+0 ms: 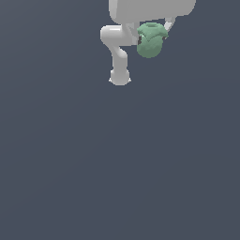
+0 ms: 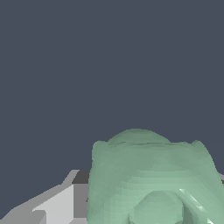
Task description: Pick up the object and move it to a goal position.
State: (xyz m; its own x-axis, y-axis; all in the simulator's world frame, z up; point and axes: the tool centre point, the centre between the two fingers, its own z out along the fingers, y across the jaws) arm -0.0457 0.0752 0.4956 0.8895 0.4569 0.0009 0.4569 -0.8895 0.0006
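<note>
The object (image 1: pixel 150 41) is a pale mint-green lumpy piece, high in the exterior view, just under the white hand. My gripper (image 1: pixel 153 36) is shut on it, with one finger showing at each side of it. It looks raised off the dark grey floor, though its height cannot be judged. In the wrist view the object (image 2: pixel 148 175) fills much of the picture, its round dimple facing the camera. One grey finger (image 2: pixel 57 203) presses against its side. The other finger is almost wholly hidden behind it.
The arm's white links and base (image 1: pixel 119 75) stand at the exterior view's upper middle, just left of the object. A plain dark grey floor (image 1: pixel 117 164) fills everything else in view. No goal mark shows.
</note>
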